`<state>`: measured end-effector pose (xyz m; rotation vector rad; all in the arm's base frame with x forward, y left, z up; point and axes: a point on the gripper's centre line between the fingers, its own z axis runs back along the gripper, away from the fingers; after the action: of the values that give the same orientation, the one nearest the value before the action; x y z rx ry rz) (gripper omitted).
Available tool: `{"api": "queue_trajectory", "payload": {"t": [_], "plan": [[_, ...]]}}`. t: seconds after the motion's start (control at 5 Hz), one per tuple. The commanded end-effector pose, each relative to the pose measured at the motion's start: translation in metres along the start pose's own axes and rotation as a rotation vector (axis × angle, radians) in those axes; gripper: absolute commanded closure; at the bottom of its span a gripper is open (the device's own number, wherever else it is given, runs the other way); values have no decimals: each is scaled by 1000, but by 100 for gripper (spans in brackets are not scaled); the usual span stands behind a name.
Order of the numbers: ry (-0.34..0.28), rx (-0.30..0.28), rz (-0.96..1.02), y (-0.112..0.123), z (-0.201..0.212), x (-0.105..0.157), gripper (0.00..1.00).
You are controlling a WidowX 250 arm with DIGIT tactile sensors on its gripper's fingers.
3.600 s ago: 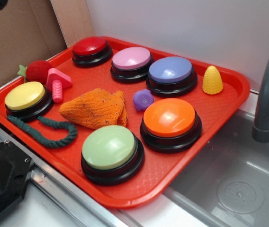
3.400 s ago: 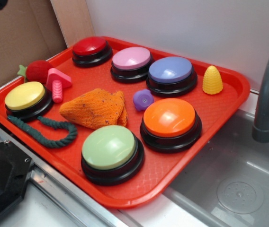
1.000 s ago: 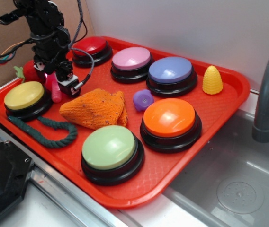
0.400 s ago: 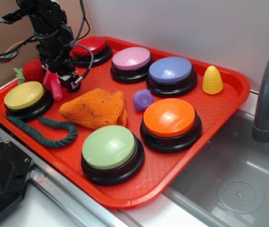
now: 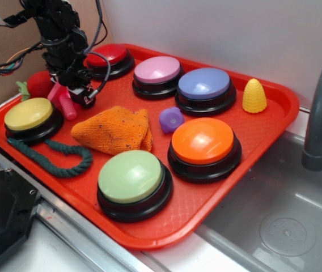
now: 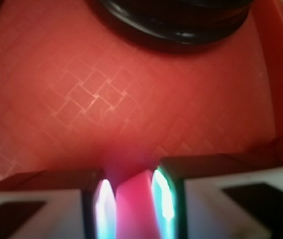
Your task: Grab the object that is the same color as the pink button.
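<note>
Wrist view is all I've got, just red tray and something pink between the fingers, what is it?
Observer: The exterior view shows the pink toy bolt, its ridged shaft angled down toward the tray.
Operator: Is it near the pink button?
Observer: No, the pink button sits farther back, between the red-topped and purple-blue buttons.
Operator: What's right beside the gripper?
Observer: The gripper is between a red ball and an orange cloth, with the yellow button just in front.
</note>
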<state>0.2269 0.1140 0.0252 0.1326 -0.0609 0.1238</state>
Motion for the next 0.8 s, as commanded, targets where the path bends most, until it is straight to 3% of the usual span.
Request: {"api": "queue_trajectory", "payload": {"t": [0.0, 0.2, 0.4, 0.6], "plan": [[-63, -25, 144, -9, 85, 31, 100], [-33, -183, 179, -17, 113, 38, 100], [-72, -205, 247, -39, 151, 41, 100], [-93, -272, 262, -56, 172, 43, 100]]}}
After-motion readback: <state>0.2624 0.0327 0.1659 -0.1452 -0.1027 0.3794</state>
